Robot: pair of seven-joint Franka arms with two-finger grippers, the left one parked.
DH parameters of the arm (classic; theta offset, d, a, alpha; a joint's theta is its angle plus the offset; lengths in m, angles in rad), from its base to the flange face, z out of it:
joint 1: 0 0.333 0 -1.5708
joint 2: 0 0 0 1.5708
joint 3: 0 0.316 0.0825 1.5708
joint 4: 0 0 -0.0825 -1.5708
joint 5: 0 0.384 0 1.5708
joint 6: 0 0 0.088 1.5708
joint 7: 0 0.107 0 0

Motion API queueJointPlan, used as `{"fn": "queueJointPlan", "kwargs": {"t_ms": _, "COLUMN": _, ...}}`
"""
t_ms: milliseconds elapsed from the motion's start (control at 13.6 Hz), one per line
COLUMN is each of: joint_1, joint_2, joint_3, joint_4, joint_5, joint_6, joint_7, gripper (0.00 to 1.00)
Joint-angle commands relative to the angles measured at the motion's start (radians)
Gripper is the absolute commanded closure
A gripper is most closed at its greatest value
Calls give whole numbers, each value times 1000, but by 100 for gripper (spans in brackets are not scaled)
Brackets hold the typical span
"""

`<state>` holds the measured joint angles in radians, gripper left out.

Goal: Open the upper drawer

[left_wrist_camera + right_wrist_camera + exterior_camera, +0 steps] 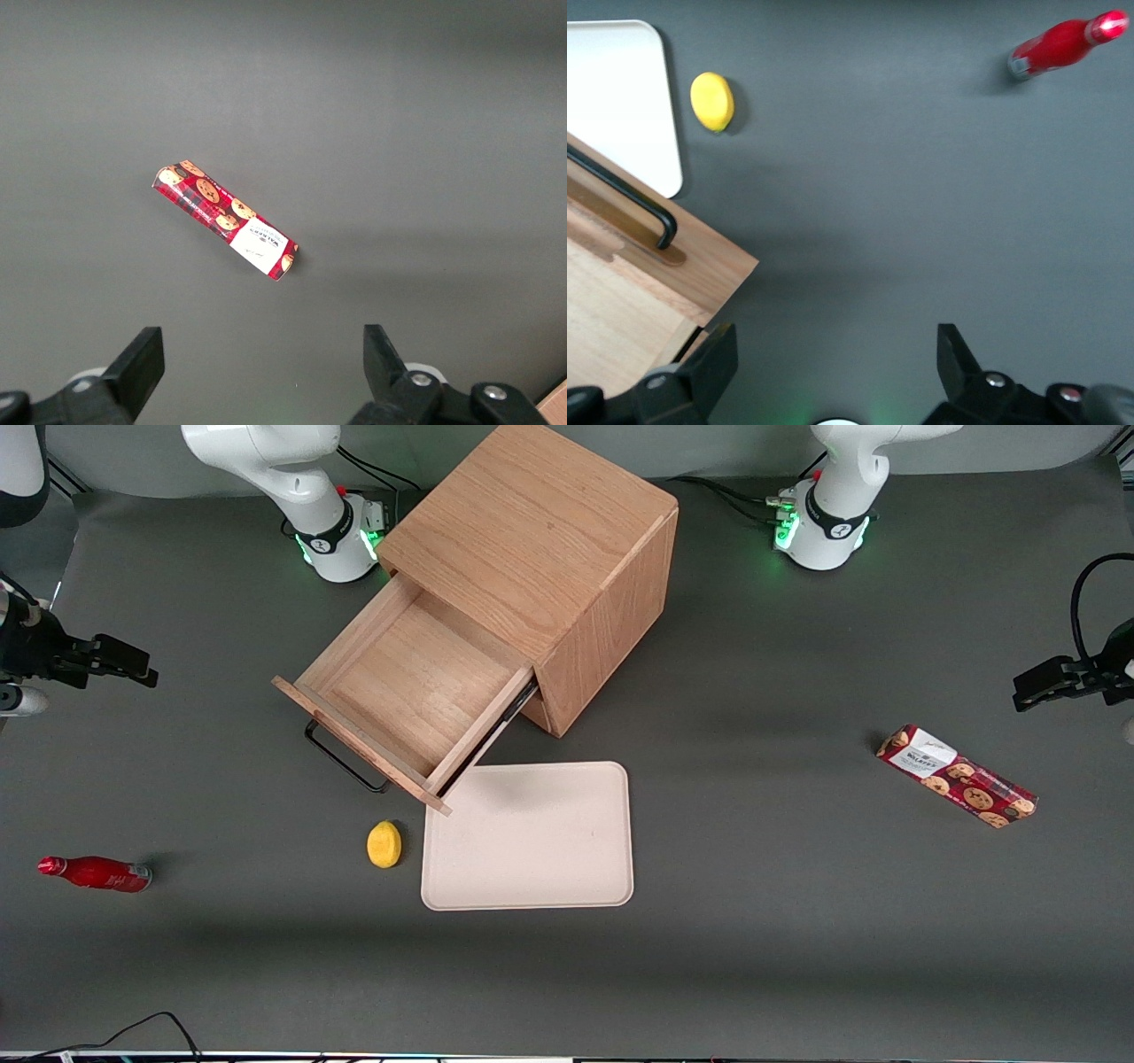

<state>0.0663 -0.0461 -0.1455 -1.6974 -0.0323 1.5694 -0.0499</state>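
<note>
**Mia:** How many drawers can you see?

**Ben:** Just one. The upper drawer [403, 691] sticks way out of the wooden cabinet [540, 558]. I can see right down into it, and there is nothing inside. It has one black handle [341, 759] on its front.

**Mia:** Where is the gripper [120, 662]?

**Ben:** It hangs over the bare table [753, 824], at the working arm's end, well apart from the drawer. Its two fingers [713, 359] are spread wide. They hold nothing.

**Mia:** What else is on the table?

**Ben:** One tray [529, 837], pale and flat, with nothing on it. It lies nearer the front camera than the cabinet. One corner of the drawer front hangs over the tray's edge.

**Mia:** And the yellow thing?

**Ben:** One little yellow lemon [384, 844], just beside the tray.

**Mia:** Any bottles?

**Ben:** One red bottle [96, 872], standing upright, toward the working arm's end.

**Mia:** Any snacks?

**Ben:** One red cookie box [957, 777], lying flat toward the parked arm's end, well apart from everything else.
</note>
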Motion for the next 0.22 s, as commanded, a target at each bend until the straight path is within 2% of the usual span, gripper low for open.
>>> {"fn": "queueJointPlan", "kwargs": {"t_ms": 0, "joint_1": 6, "joint_2": 3, "joint_3": 0, "joint_4": 22, "joint_5": -44, "joint_6": -2, "joint_7": 28, "gripper": 0}}
{"fn": "queueJointPlan", "kwargs": {"t_ms": 147, "joint_1": 4, "joint_2": 15, "joint_3": 0, "joint_4": 44, "joint_5": -43, "joint_6": -2, "joint_7": 28, "gripper": 0}}
